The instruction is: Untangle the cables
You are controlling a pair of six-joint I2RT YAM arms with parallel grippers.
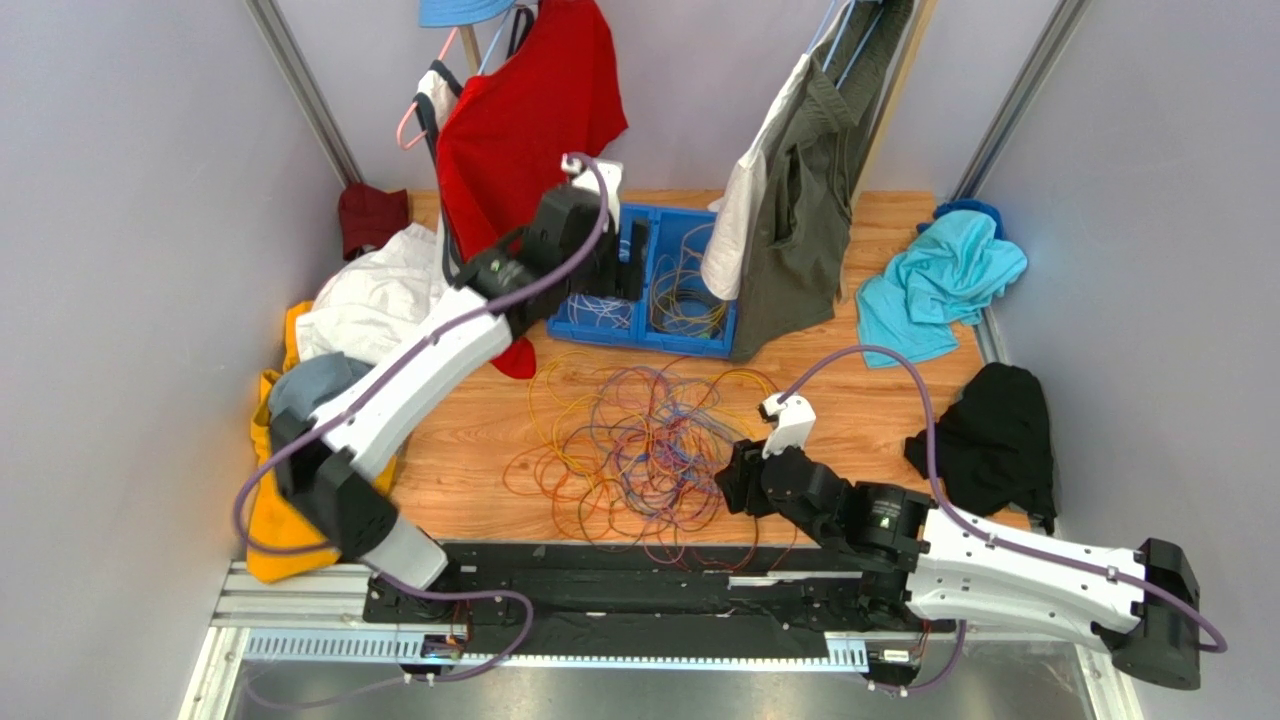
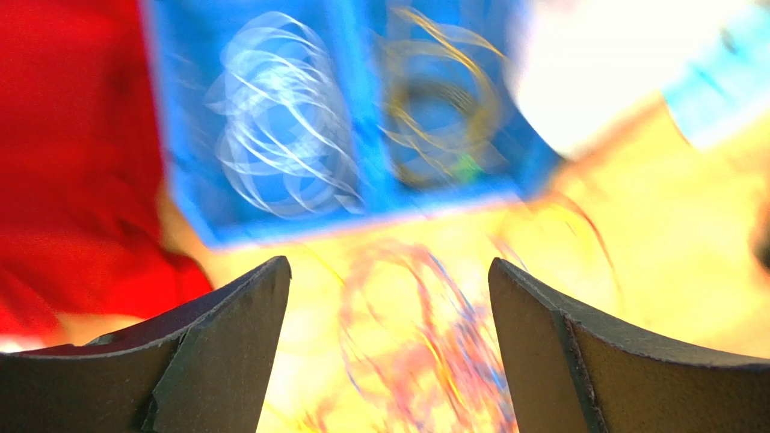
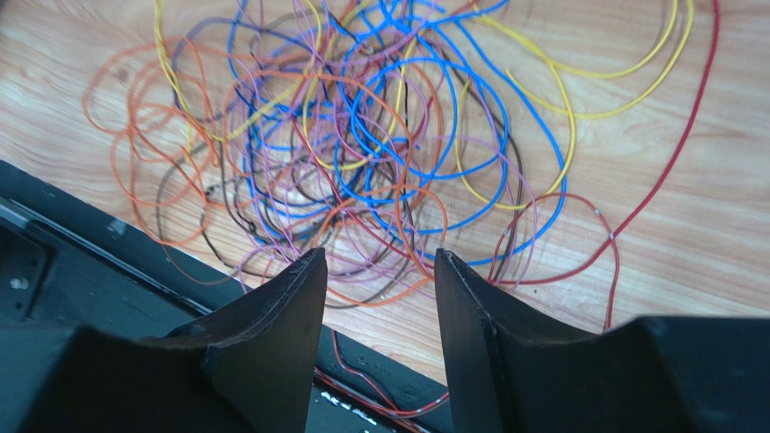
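Note:
The cables (image 1: 646, 450) lie as a loose tangle of orange, yellow, purple, red and blue wires in the middle of the wooden table. In the right wrist view the tangle (image 3: 361, 144) spreads just ahead of my right gripper (image 3: 380, 257), which is open with nothing between its fingers. That right gripper (image 1: 739, 480) sits low at the tangle's right edge. My left gripper (image 1: 628, 258) hovers over the blue bin (image 1: 601, 323). The left wrist view is blurred by motion: the left gripper (image 2: 389, 266) is open and empty. Beyond it are a white coil (image 2: 280, 135) and a yellow coil (image 2: 443, 108) in the bin's compartments.
A red shirt (image 1: 526, 120) and an olive garment (image 1: 804, 195) hang over the back of the table. Teal cloth (image 1: 939, 278) and black cloth (image 1: 992, 435) lie right, white cloth (image 1: 376, 293) and yellow cloth (image 1: 278, 510) left. A black rail (image 1: 631, 578) runs along the near edge.

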